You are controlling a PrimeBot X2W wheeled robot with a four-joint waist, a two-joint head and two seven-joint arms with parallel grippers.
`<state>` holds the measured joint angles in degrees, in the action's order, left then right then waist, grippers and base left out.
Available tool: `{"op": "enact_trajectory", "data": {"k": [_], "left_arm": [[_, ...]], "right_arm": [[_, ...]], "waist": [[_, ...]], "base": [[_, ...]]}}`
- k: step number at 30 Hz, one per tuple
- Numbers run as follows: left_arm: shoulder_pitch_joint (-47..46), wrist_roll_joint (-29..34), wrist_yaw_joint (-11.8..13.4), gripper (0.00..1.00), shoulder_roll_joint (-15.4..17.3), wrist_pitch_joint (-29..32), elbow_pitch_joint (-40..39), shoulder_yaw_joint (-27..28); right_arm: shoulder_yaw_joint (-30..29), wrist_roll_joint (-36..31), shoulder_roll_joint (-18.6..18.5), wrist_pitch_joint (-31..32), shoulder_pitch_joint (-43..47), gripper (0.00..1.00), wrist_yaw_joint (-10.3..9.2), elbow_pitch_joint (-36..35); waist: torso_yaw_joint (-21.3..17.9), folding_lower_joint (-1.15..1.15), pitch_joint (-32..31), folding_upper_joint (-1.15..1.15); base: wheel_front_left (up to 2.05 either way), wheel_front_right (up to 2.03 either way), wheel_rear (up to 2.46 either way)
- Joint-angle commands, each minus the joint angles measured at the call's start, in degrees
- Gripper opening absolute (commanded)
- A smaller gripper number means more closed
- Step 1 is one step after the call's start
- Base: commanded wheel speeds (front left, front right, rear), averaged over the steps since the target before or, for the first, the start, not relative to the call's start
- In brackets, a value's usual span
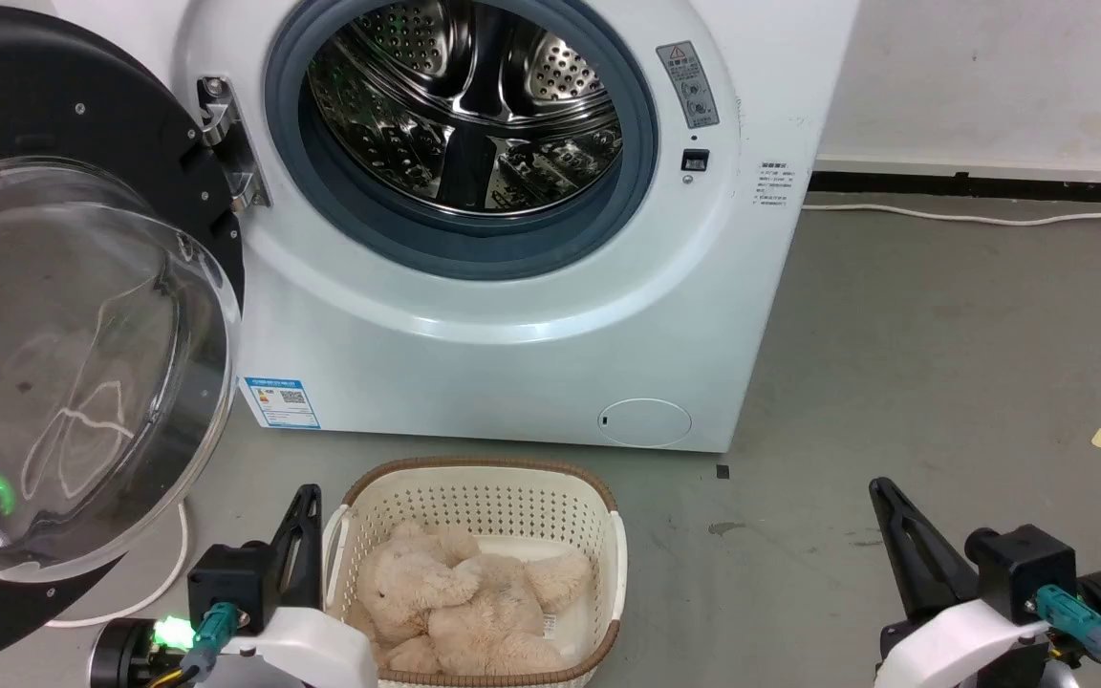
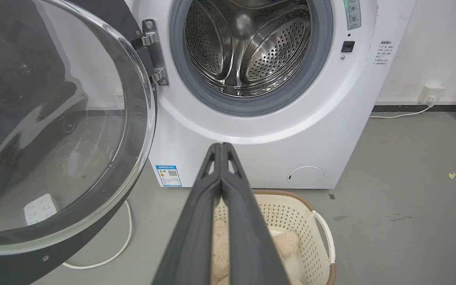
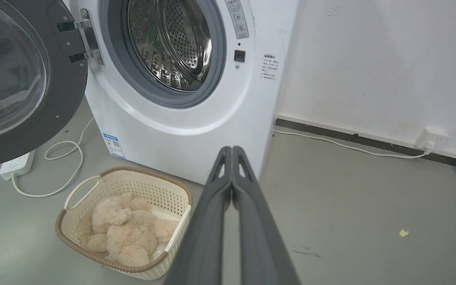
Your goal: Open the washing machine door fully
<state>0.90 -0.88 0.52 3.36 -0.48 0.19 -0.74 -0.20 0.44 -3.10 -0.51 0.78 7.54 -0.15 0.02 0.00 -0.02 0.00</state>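
Grey floor (image 1: 942, 363) | washing machine door (image 1: 82, 363) swung wide | I judge it rigid, glass slippery; push black rim (image 1: 34, 86) | left gripper (image 2: 221, 145), right gripper (image 3: 232, 148) pressed together, empty

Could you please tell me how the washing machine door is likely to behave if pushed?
The washing machine door probably swings rigidly about its metal hinge rather than flexing. Its bulging glass bowl looks smooth, so a push may slip off it. Being nearly machine-wide, it is probably heavy.

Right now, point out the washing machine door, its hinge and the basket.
washing machine door (image 1: 63, 363): head view, glass bowl.
hinge (image 2: 153, 55): left wrist view, metal bracket.
basket (image 3: 145, 188): right wrist view, perforated wall.
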Motion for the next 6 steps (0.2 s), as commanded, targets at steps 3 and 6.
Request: {"op": "enact_trajectory", "data": {"k": [3,6], "left_arm": [[-0.9,0.88,-0.52,0.0,-0.48,0.48,-0.19,0.74],[-0.9,0.88,-0.52,0.0,-0.48,0.48,-0.19,0.74]], "right_arm": [[0.2,-0.44,0.23,0.51,-0.78,0.0,-0.05,0.15],[0.2,-0.44,0.23,0.51,-0.78,0.0,-0.05,0.15]], "waist": [[-0.02,0.0,0.02,0.0],[-0.02,0.0,0.02,0.0]], "base": [[0.0,0.0,0.0],[0.0,0.0,0.0]]}}
